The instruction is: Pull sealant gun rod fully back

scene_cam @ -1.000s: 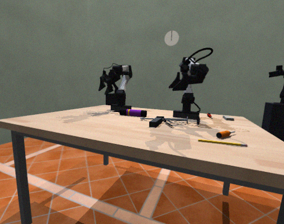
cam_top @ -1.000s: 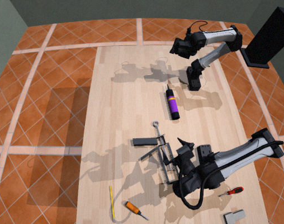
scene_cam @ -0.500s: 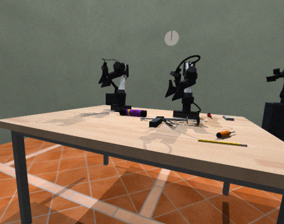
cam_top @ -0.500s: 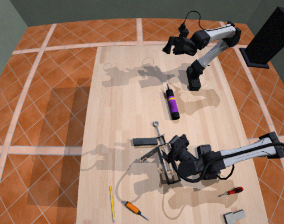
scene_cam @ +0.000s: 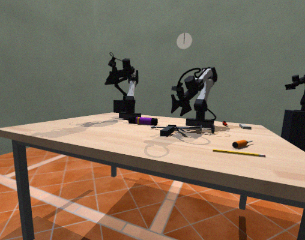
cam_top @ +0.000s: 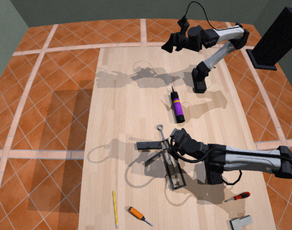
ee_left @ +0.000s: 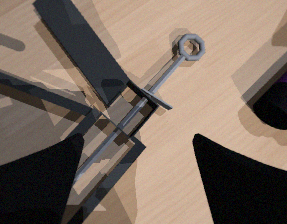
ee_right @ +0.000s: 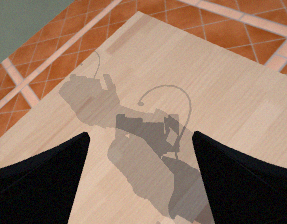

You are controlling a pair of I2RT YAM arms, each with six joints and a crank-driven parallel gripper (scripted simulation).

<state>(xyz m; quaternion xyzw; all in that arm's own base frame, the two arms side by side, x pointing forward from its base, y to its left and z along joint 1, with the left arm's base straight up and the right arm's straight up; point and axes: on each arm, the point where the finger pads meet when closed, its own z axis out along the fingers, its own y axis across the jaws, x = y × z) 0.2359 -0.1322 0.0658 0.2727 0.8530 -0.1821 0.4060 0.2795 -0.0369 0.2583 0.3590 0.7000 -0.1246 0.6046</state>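
The sealant gun lies on its side on the table, with its dark handle and open frame. Its thin rod ends in a ring, a short way behind the handle. The thumb plate sits slanted across the rod just behind the handle. My left gripper is open and empty above the gun, its fingers apart over the frame and the table beside it. My right gripper is open and empty, high above the table's far end, away from the gun.
A purple and black cartridge lies beyond the ring, between the arms. A yellow pencil, an orange screwdriver, a red screwdriver and a grey block lie past the gun's front end.
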